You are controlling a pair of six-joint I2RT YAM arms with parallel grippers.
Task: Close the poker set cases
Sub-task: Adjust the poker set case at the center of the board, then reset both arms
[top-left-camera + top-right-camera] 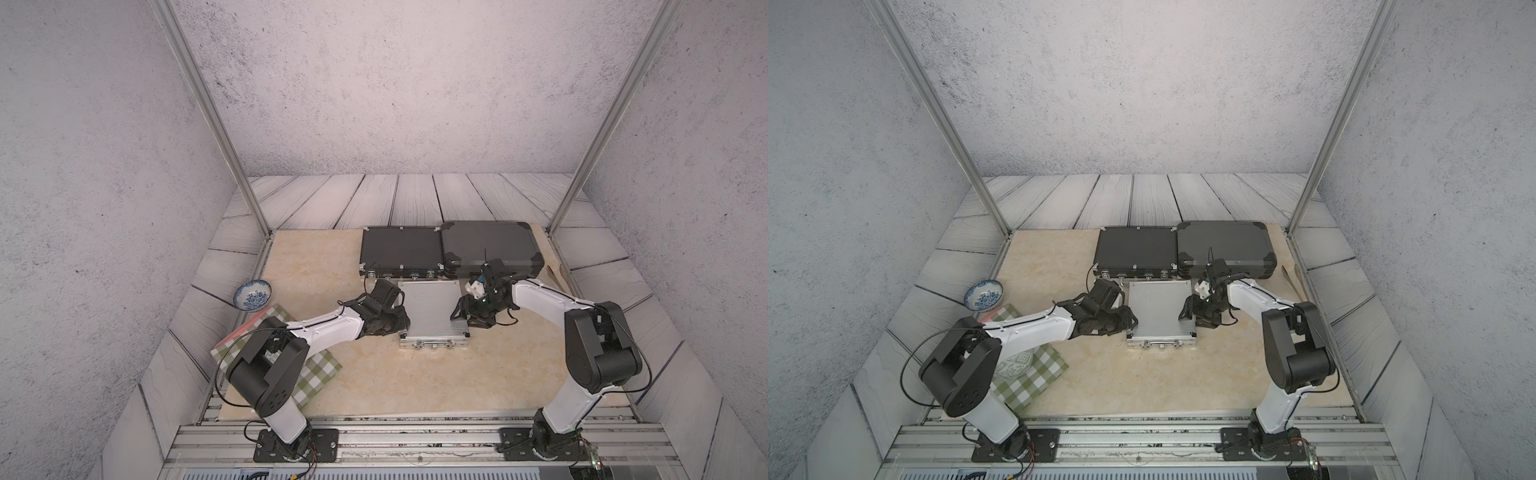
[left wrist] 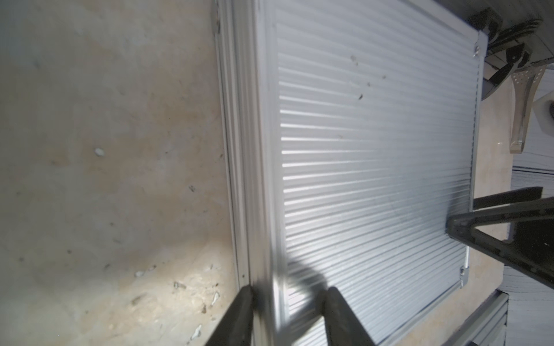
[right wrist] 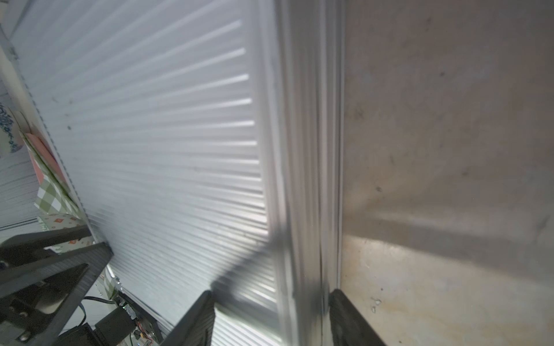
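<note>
The silver ribbed aluminium poker case [image 1: 432, 309] lies flat mid-way across the worktop [image 1: 374, 382], probably stiff, heavy and slick, best taken by its side rims, which the left hand [image 1: 402, 328] and right hand [image 1: 457, 313] each straddle with jaws part-open.

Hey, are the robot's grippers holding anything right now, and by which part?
Nothing looks gripped. The left gripper and right gripper stand open, each astride one side edge of the closed silver case.
</note>
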